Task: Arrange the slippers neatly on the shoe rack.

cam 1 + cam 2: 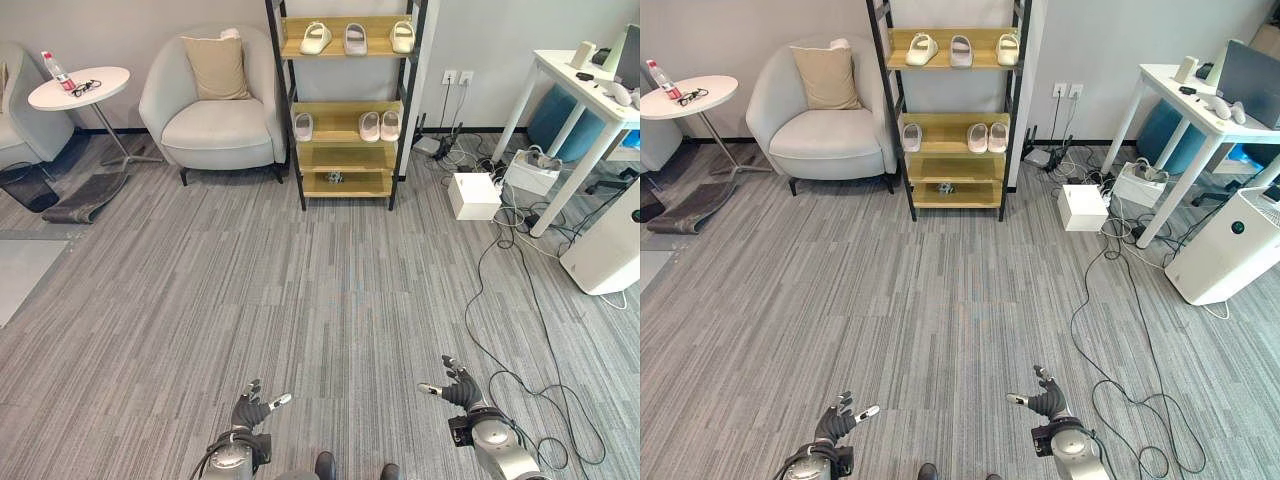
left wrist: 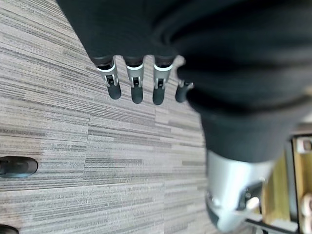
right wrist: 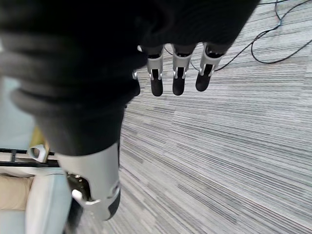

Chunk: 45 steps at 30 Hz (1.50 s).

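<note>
Pale slippers sit on shoe rack shelves; our left robot hand, right robot hand spread, empty — we'd approach squarely first.

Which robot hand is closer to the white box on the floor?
Right. The right hand is low, below the white box; the left hand is farther left.

Head stereo, close wrist views

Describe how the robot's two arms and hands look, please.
Both arms are silver-grey. The left hand and the right hand each have a dark ribbed cover over the back and wrist, and silver fingers with dark tips.
</note>
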Tool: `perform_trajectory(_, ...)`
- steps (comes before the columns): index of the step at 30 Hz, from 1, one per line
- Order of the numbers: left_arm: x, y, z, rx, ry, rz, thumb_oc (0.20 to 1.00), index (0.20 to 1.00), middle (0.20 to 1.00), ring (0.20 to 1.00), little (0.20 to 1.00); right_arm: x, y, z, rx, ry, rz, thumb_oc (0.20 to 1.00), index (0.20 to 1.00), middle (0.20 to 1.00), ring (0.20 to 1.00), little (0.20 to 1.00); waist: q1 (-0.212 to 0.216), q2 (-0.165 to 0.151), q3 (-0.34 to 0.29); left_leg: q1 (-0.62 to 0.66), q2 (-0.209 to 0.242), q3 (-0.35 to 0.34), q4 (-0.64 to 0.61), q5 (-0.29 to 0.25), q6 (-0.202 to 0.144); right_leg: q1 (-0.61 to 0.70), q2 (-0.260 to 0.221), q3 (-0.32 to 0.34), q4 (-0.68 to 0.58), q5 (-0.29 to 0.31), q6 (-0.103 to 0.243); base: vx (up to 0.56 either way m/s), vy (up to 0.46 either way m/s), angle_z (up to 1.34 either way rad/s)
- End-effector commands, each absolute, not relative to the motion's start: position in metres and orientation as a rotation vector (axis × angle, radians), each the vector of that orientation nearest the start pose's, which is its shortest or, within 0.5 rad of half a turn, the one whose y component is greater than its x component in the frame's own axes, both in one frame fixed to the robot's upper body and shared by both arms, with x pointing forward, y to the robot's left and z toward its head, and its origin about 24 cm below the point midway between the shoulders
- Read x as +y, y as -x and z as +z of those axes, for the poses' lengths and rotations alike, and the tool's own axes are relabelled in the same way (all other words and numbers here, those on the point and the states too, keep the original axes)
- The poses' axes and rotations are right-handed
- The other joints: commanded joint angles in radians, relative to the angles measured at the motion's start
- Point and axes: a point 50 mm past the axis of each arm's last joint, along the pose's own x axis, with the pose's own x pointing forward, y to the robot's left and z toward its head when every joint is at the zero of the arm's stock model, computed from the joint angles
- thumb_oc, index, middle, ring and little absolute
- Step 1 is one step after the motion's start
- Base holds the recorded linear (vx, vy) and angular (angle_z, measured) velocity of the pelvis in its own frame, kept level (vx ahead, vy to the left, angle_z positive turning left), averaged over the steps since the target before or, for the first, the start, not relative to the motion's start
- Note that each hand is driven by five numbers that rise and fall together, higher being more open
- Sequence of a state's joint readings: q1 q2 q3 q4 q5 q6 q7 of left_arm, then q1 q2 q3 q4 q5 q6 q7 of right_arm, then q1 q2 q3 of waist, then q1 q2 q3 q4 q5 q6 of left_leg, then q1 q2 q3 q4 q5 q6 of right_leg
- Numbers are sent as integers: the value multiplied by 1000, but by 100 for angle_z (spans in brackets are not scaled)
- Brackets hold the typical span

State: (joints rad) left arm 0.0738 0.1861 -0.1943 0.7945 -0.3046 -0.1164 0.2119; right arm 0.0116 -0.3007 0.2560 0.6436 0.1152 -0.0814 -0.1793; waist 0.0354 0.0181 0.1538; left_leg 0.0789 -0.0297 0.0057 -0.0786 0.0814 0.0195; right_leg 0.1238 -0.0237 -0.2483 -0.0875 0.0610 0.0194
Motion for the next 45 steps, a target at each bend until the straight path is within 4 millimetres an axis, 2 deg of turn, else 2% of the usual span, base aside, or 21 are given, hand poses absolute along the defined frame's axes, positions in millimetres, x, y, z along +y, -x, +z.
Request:
perform_trajectory(1, 196, -173, -113, 679, -22, 260, 1000, 1000, 1000, 1000, 1000, -214, -212, -68, 464, 330, -91, 1000, 1000, 1000, 1000, 1000, 8, -41, 9, 43, 45, -52, -9, -99, -62, 16, -102, -1, 0, -67, 100, 0, 0, 0)
perform_trajectory(10, 193, -166, -116, 703, 31, 282, 1000, 1000, 1000, 1000, 1000, -213, -203, -76, 503, 247, -134, 1000, 1000, 1000, 1000, 1000, -2, -37, 9, 45, 47, -41, -9, -103, -62, 13, -101, 12, 0, -73, 100, 4, -1, -1)
perform_trajectory(20, 191, -174, -109, 659, 42, 255, 1000, 1000, 1000, 1000, 1000, -208, -199, -81, 524, 209, -133, 1000, 1000, 1000, 1000, 1000, -13, -35, 9, 43, 50, -30, -9, -104, -69, 15, -102, 8, 0, -76, 101, 7, 0, -3)
perform_trajectory(30, 187, -176, -111, 673, 23, 226, 1000, 1000, 1000, 1000, 1000, -208, -195, -84, 537, 177, -153, 1000, 1000, 1000, 1000, 1000, -34, -40, 16, 31, 70, 1, -9, -87, -102, 13, -102, -30, 0, -76, 100, -4, -9, 8)
perform_trajectory(37, 188, -169, -114, 691, 80, 251, 1000, 1000, 1000, 1000, 1000, -199, -197, -87, 554, 165, -92, 1000, 1000, 1000, 1000, 1000, -26, -39, 9, 50, 74, 15, -9, -98, -89, 11, -95, -2, 0, -77, 101, 6, -4, -3)
perform_trajectory(45, 185, -170, -114, 687, 96, 252, 1000, 1000, 1000, 1000, 1000, -198, -195, -89, 566, 158, -79, 1000, 1000, 1000, 1000, 1000, -24, -35, 2, 58, 66, 4, -9, -108, -79, 16, -93, 16, 0, -84, 97, 2, 4, -10)
